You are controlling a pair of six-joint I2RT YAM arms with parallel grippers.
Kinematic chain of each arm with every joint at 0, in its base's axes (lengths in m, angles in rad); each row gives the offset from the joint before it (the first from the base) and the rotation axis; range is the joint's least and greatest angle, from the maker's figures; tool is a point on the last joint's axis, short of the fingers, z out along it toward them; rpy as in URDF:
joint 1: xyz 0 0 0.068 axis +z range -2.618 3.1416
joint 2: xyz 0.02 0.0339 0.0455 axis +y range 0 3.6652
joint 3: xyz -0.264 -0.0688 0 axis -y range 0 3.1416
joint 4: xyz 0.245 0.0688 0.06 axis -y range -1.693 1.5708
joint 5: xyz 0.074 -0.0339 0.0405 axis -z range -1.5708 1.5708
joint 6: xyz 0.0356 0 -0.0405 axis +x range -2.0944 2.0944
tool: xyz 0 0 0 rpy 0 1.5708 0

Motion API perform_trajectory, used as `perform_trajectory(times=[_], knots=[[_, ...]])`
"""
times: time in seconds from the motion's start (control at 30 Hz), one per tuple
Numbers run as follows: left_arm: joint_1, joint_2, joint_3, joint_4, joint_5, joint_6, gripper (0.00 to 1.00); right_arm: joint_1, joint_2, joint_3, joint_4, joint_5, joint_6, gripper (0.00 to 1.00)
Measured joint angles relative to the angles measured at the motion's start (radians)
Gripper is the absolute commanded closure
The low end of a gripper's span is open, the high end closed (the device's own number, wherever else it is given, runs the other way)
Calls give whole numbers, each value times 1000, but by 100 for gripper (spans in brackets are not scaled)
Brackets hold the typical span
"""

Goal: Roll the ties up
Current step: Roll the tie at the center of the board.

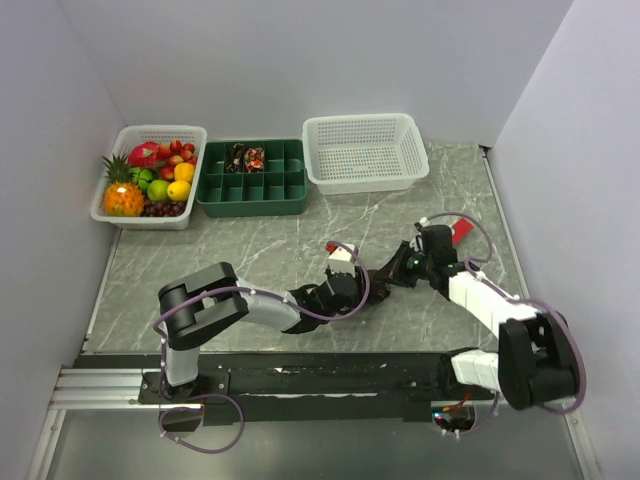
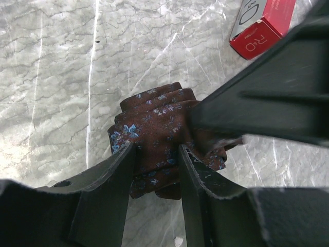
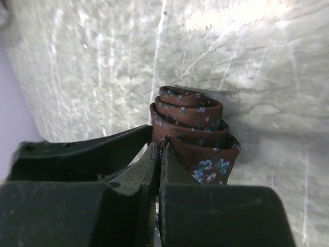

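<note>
While the right claw (image 3: 160, 146) is clenched tight with its tips pinching the outer wrap of the tie (image 3: 193, 121), the left claw (image 2: 156, 154) grasps the same roll from the opposite side. It has one finger on each flank, and both touch the cloth.

Right wrist view only: the coil is seen end-on, several layers of brown cloth with small blue flowers, sitting on the table (image 1: 250, 260).

Left wrist view only: the right claw comes in from 2 o'clock onto the top of the roll. A red box (image 2: 262, 23) sits at 1 o'clock, apart from the roll and cut off by the frame edge.

Top view only: the roll sits between the two claws, toward 4 o'clock from table centre. It is just a dark blob there, so neither pattern nor grip is readable. The red box is at 3 o'clock, partly behind the right arm.

Hidden:
- The fingers cover the lower part of the roll in both wrist views.
- A dark bar at 9 o'clock in the right wrist view touches the roll; I cannot tell what it belongs to.
- The tie's free end is not visible.

Containers along the 12 o'clock edge:
- The fruit basket (image 1: 140, 220) at 10 o'clock holds a pineapple (image 1: 122, 192) and mixed fruit.
- The green tray (image 1: 250, 207) at 12 o'clock holds two rolled ties (image 1: 247, 157) in adjoining back-row compartments.
- The white basket (image 1: 365, 180) is at 1 o'clock.
</note>
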Motion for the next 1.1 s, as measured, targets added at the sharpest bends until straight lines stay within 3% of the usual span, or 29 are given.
perform_trajectory(times=[0.27, 0.37, 0.4, 0.5, 0.6, 0.9, 1.0, 1.1], knots=[[-1, 7, 5, -29, -32, 0, 55, 90, 139, 48, 39, 24, -30, 98], [-1, 7, 5, -39, -53, 0, 55, 115, 174, 74, 41, 49, -39, 73], [-1, 7, 5, -40, -56, 0, 55, 117, 180, 78, 41, 52, -38, 59], [-1, 7, 5, -36, -56, -1, 54, 131, 182, 79, 68, 48, -30, 37], [-1, 7, 5, -34, -56, -2, 54, 146, 166, 71, 105, 40, -18, 25], [1, -26, -45, -9, -13, -41, 52, 147, 16, -91, 237, 42, 69, 28], [41, -74, -114, 16, 69, -84, 47, 154, -29, -141, 263, 37, 90, 29], [101, -118, -175, 27, 142, -121, 36, 163, -72, -191, 269, 46, 98, 29]])
